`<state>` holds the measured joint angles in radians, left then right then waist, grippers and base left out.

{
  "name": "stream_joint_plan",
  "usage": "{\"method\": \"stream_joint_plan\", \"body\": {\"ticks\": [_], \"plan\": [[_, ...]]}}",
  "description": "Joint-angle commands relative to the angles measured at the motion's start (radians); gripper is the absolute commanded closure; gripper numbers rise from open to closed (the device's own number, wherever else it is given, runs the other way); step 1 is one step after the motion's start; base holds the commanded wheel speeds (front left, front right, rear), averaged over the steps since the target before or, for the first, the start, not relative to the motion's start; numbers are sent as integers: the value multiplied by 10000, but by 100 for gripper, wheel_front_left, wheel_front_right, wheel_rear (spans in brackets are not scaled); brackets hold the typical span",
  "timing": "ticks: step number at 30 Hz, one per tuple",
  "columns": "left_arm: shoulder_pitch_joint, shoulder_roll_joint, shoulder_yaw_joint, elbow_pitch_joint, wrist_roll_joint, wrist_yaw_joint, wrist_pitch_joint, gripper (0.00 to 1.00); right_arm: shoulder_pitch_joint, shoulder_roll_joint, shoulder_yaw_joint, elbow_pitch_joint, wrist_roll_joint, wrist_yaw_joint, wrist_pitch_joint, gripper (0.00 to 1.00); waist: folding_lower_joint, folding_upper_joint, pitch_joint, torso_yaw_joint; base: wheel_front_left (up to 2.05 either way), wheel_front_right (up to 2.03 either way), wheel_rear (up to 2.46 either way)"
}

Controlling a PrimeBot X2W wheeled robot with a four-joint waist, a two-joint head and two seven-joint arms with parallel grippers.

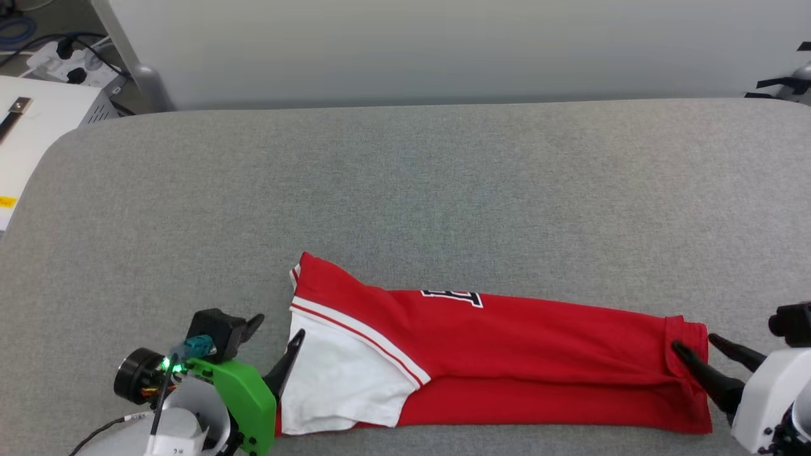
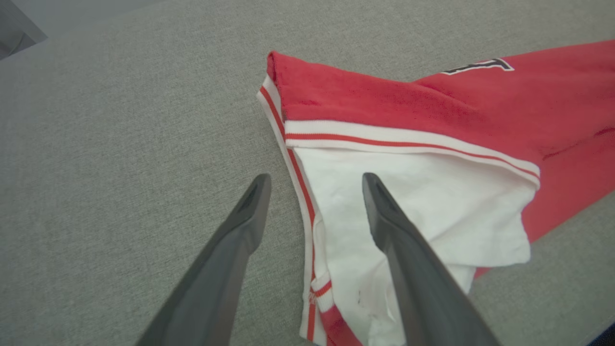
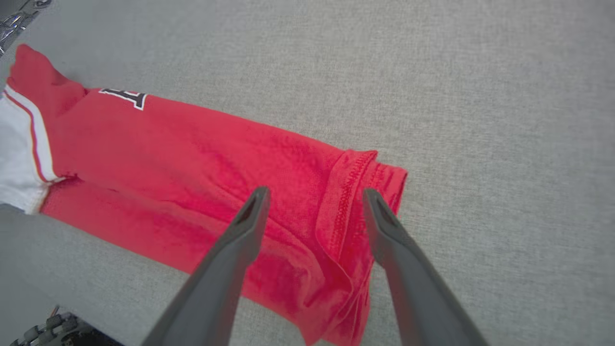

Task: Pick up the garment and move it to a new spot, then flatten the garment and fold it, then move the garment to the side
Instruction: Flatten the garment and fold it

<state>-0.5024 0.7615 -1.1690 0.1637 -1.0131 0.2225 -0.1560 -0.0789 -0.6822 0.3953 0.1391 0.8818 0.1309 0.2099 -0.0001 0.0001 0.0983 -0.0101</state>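
The garment (image 1: 507, 342) is laid out as a folded strip. The left gripper (image 1: 277, 328) and right gripper (image 1: 693, 342) are spread open at its ends.

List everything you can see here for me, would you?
jersey T-shirt: one, red with a white sleeve and a black print, folded into a long strip near the table's near edge
table: one, grey fabric top, across the view
panel: one, pale, behind the table
power strip: one, white with black plugs, far left beyond the table
cabinet: one, white, by the table's left end
left tool: one, dark fingers, open, at the shirt's sleeve end
right tool: one, dark fingers, open, at the shirt's hem end
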Motion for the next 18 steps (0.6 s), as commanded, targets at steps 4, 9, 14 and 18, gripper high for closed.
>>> {"method": "stream_joint_plan", "body": {"ticks": [4,9,14,18], "plan": [[504,16,571,-365,487,832,-861,0,323,-405,-821,-751,460,-2,334,0,1,-1,-223,-36,0,0,0],[827,-176,1520,-799,1376,1620,-1047,0,569,-704,-1732,-904,1052,-2,1194,0,1,-1,-134,102,0,0,0],[1572,-632,3112,-1481,2705,2289,-1054,0,709,-840,-2288,-635,1864,-2,2492,0,1,-1,83,291,0,0,0],[2239,-1047,4194,-1787,3636,2330,-1055,0,615,-698,-2466,-271,2082,-2,3211,0,1,-1,308,446,0,0,0]]}}
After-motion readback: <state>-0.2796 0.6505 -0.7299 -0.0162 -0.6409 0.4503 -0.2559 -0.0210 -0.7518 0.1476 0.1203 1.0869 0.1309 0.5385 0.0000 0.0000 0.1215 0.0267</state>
